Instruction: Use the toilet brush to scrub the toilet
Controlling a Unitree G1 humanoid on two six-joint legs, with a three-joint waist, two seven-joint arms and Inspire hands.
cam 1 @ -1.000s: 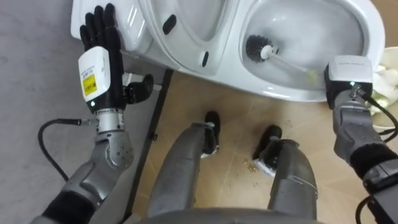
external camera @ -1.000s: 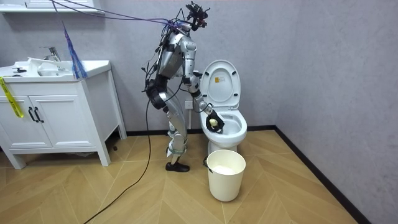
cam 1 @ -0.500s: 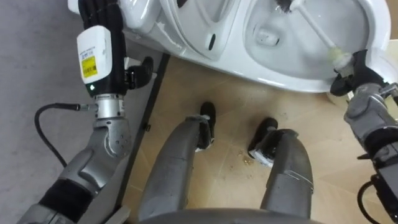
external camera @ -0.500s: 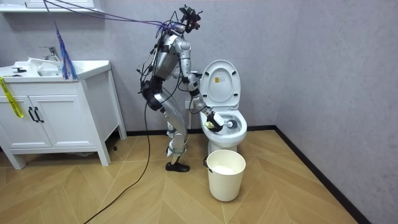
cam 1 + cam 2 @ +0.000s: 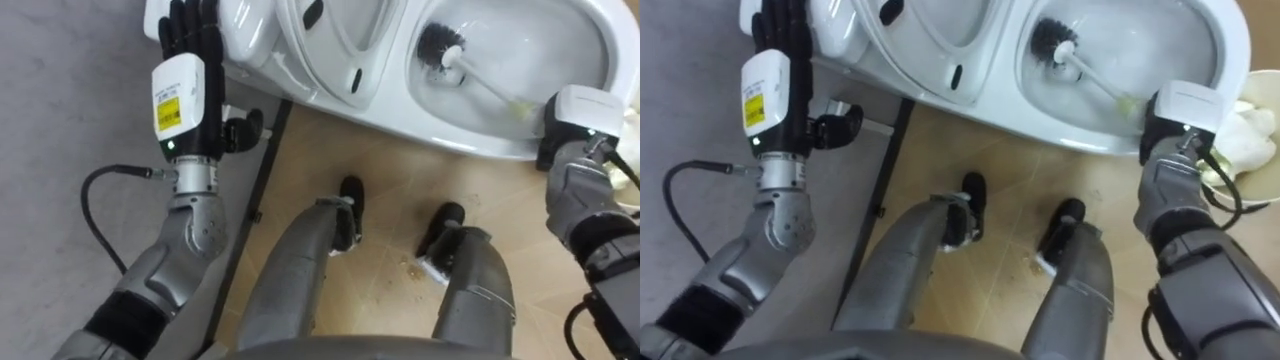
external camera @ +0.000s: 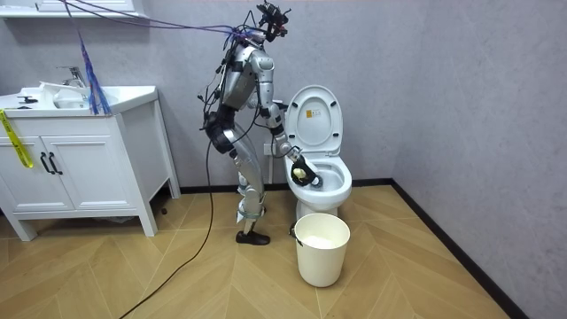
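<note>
The white toilet (image 5: 450, 135) stands before me with its lid (image 6: 316, 120) raised. In the bowl lies a toilet brush (image 5: 440, 45) with a black bristle head, low on the bowl's left side. Its white handle (image 5: 490, 90) runs right and down into my right hand (image 5: 580, 120), which is curled round the handle's end at the bowl's near rim. My left hand (image 5: 190, 45) rests with straight fingers on the toilet's tank at upper left. In the room view I stand bent at the toilet's left side.
A white bucket (image 6: 321, 248) stands on the wood floor in front of the toilet, its rim and white contents (image 5: 1250, 130) just right of my right hand. My left hand's black thumb sticks out by the tank. A vanity cabinet (image 6: 80, 159) stands at the room view's left.
The brush head went up the bowl and has come back to its lower left side, with my right hand still holding the handle. The eye view shifted with my body; the left hand stayed on the tank.
</note>
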